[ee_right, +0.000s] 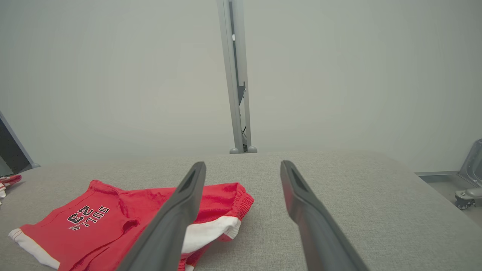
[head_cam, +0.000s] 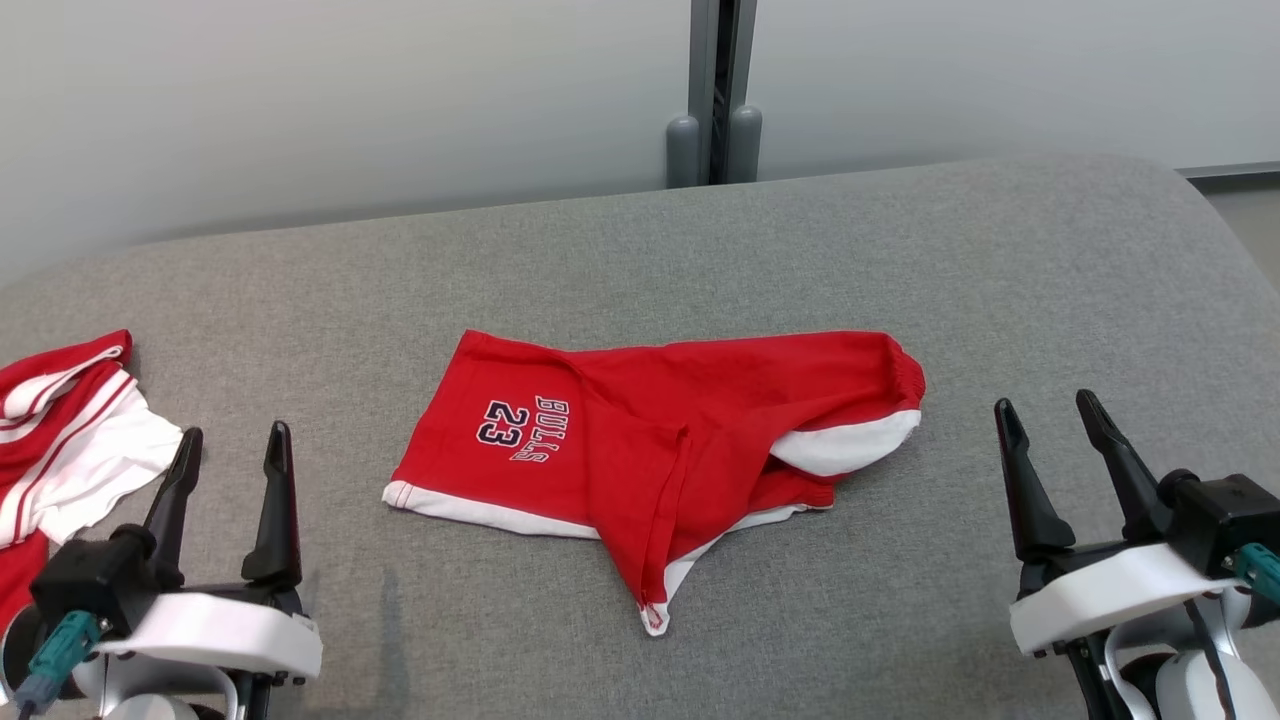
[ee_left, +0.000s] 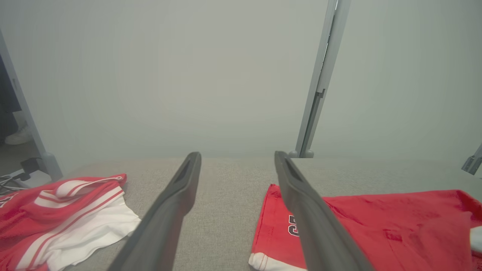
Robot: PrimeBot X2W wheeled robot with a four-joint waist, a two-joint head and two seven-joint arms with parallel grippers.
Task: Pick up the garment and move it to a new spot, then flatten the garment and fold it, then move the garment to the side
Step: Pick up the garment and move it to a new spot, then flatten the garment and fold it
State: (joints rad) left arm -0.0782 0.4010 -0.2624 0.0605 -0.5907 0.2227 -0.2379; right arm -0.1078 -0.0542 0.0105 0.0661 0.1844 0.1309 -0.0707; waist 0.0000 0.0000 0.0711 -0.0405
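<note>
Dark long fingers stand spread and empty on the left gripper (head_cam: 235,432) and the right gripper (head_cam: 1045,401), low at the near edge. Between them, farther in, lie the red shorts (head_cam: 640,440), rumpled, one leg folded over. It's light, limp cloth, I'd say, and the elastic waistband (head_cam: 905,375) or the white hem (head_cam: 470,508) looks best to pinch. Underneath is grey woven padding (head_cam: 900,250), with a striped garment (head_cam: 70,450) far left and a pale wall (head_cam: 350,100) behind.
</note>
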